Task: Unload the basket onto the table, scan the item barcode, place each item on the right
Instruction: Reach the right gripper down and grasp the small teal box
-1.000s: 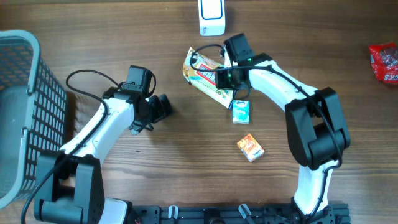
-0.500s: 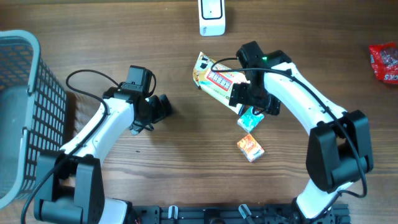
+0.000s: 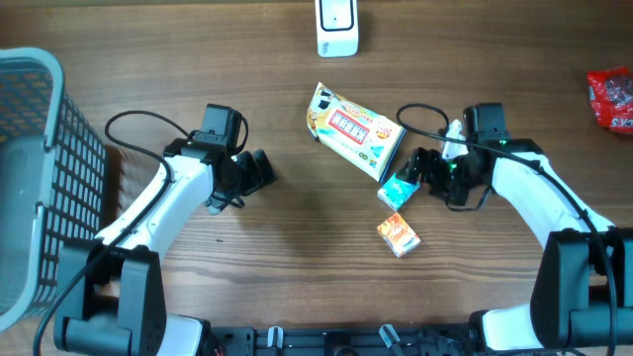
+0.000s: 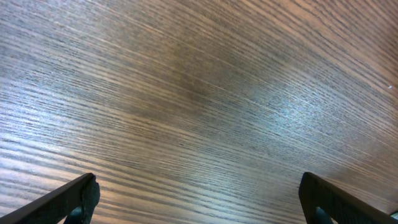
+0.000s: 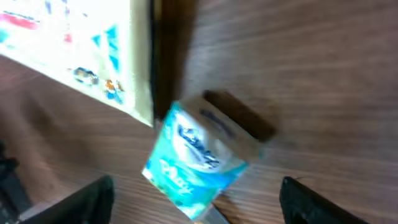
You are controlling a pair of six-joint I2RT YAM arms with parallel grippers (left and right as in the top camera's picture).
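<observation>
A yellow-and-white snack packet lies flat on the table below the white scanner; its edge also shows in the right wrist view. A small teal box lies against its lower right corner, and a small orange box lies nearer the front. My right gripper is open, low over the table just right of the teal box. In the right wrist view the teal box sits tilted just ahead of my right gripper, ungripped. My left gripper is open over bare wood.
A grey mesh basket stands at the left edge. A red packet lies at the far right. Black cables loop round both arms.
My right gripper let go of the snack packet, which now lies flat, and the arm swung right and down to the teal box with jaws open. The left arm has not moved.
</observation>
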